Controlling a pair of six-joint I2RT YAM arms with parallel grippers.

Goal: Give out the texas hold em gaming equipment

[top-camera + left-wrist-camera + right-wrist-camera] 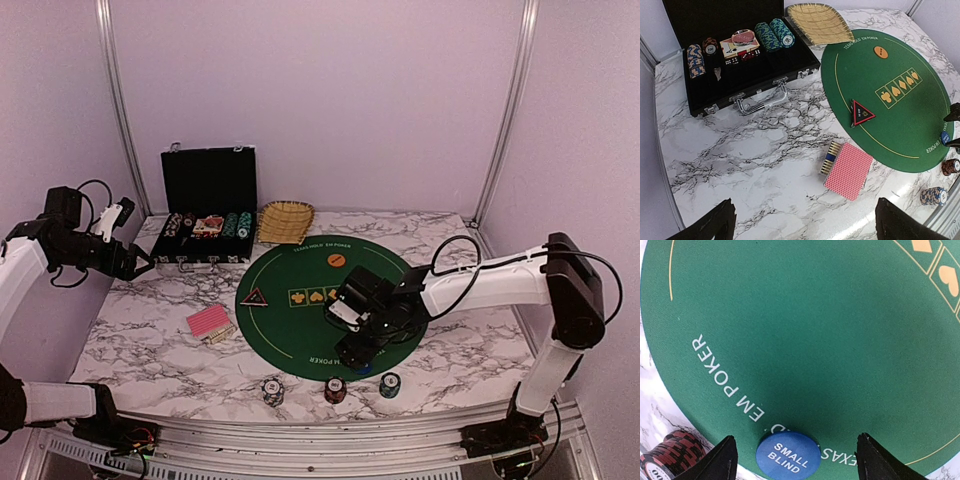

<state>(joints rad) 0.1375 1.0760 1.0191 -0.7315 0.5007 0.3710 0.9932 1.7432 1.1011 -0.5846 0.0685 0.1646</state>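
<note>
From above, the left gripper (pixel 138 264) is seen with jaws spread and nothing held. One open black case (pixel 210 190) stands just beside it, and one deck of pink-backed cards (pixel 208 321) lies near it, toward the arm bases. The right gripper (pixel 358 356) is lowered over the green mat (pixel 300 270). Three chip stacks (pixel 335 389) are counted in a row just off the mat, near that gripper. One triangle marker (pixel 255 297) and one orange disc (pixel 337 260) lie on the mat, farther from it.

In the left wrist view, the cards are found ahead of the open left fingers (pixel 712 222), touched by one small striped stack (pixel 829 157), seemingly chips on edge. "TEXAS HOLD EM POKER" is read along the mat rim, and "100" on a chip in the case.

In the right wrist view, one blue disc (pixel 788 456) printed "SMALL BLIND" lies at the mat's edge between the spread right fingers (pixel 717 462), touched by neither. One red chip stack (pixel 670 455) sits just outside one finger. "EM POKER" is read nearby.
</note>
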